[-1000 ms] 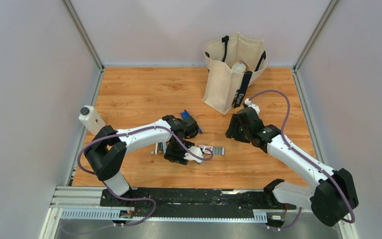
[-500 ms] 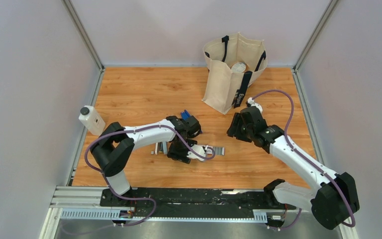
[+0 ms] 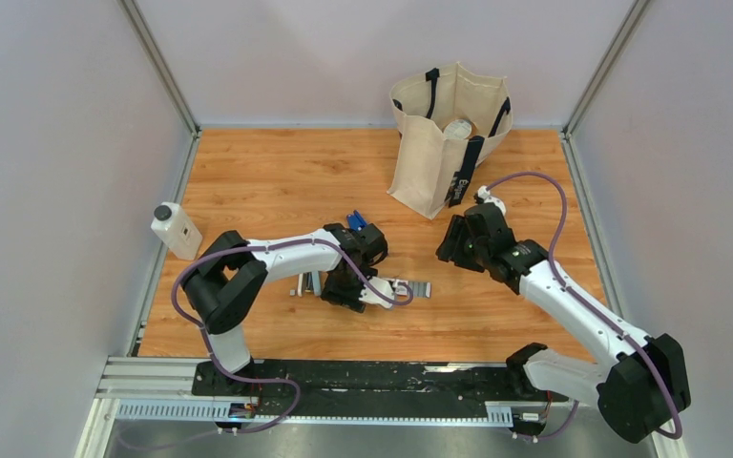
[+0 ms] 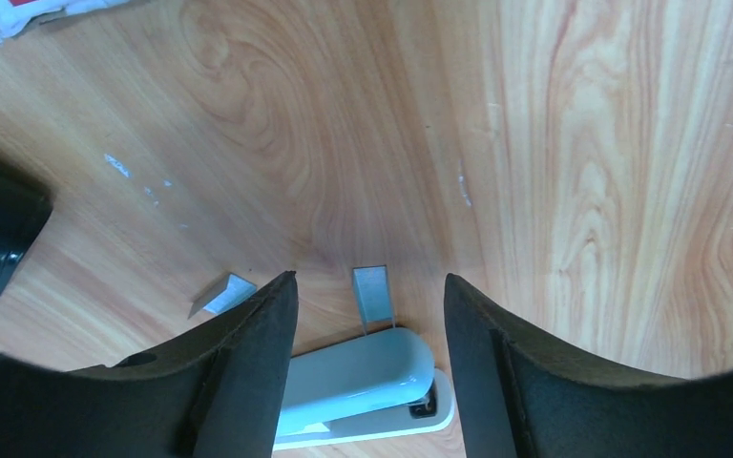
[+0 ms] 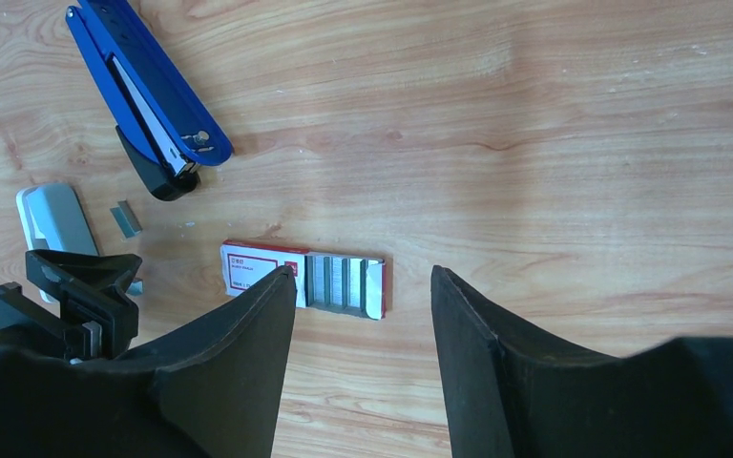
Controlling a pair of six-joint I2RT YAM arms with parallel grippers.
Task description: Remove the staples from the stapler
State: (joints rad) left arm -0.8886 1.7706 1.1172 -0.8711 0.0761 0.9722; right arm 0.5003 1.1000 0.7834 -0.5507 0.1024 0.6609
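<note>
right wrist view: the stapler point(image 5: 146, 88) lies along 11 to 5 o'clock, hinge at 5; left gripper point(image 4: 370, 320) and right gripper point(image 5: 363, 320) both spread

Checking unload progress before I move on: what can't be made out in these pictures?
- Blue stapler: the right wrist view is too small to show whether staples remain inside. In the top view, the left arm covers most of it.
- Pale stapler: in the left wrist view, a finger of the left gripper hides one end.
- Bag: in the top view, its walls hide most contents.

The staple box point(image 5: 329, 281) bears print too small to read.
</note>
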